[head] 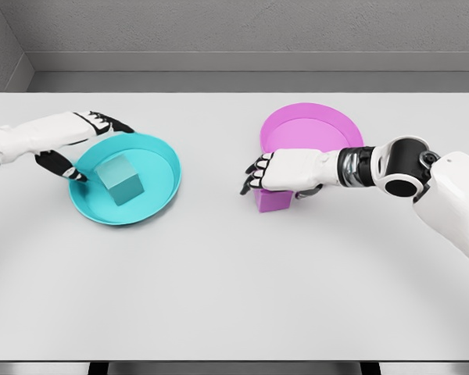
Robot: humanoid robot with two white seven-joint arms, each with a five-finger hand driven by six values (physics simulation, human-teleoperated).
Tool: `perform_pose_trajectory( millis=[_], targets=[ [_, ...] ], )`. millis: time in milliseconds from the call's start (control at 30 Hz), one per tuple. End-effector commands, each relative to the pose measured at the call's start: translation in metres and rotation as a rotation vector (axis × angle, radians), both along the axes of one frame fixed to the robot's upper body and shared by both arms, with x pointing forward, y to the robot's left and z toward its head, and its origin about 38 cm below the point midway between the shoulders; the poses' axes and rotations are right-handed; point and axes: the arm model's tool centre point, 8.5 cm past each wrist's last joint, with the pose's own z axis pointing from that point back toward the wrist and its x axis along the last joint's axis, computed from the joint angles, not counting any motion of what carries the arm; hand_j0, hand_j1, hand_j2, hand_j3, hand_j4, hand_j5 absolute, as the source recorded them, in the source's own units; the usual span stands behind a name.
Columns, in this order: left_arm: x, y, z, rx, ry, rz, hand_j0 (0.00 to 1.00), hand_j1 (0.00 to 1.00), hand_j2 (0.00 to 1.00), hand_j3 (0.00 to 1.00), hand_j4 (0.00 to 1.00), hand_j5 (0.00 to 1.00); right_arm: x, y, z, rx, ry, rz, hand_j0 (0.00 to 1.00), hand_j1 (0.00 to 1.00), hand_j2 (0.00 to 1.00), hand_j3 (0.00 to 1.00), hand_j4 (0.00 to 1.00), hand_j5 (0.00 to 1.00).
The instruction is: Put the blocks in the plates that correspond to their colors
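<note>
The cyan block (121,179) lies inside the cyan plate (161,194) on the white bench (219,281). The left hand (66,141) hovers at that plate's left rim, fingers spread, holding nothing. The right hand (285,172) sits over the pink block (272,200), just in front of the pink plate (309,125); whether its fingers grip the block cannot be told.

Two glossy white robot arms, left hand (82,144) and right hand (277,173) with white backs and black-jointed fingers, black banded wrist cuffs, rounded black-and-white elbow joint on right arm.
</note>
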Motion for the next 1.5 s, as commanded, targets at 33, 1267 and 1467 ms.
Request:
perform_pose_trajectory(
  millis=[33,1267,1467],
  targets=[
    [-0.011,-0.011,0.019,-0.003,-0.038,-0.057,1.0,1.0,1.0,1.0,1.0,1.0,0.001,-0.002,0.002,0.005,-0.001,-0.008,0.74,0.74,0.74,0.74,0.74,0.74],
    [-0.028,0.057,0.024,0.02,0.036,0.064,1.0,1.0,1.0,1.0,1.0,1.0,0.025,-0.027,0.046,0.215,-0.01,-0.12,0.54,0.54,0.54,0.54,0.54,0.54],
    [-0.028,0.057,0.024,0.02,0.036,0.064,1.0,1.0,1.0,1.0,1.0,1.0,0.046,-0.071,0.061,0.378,0.037,-0.257,0.54,0.54,0.54,0.54,0.54,0.54]
  ],
)
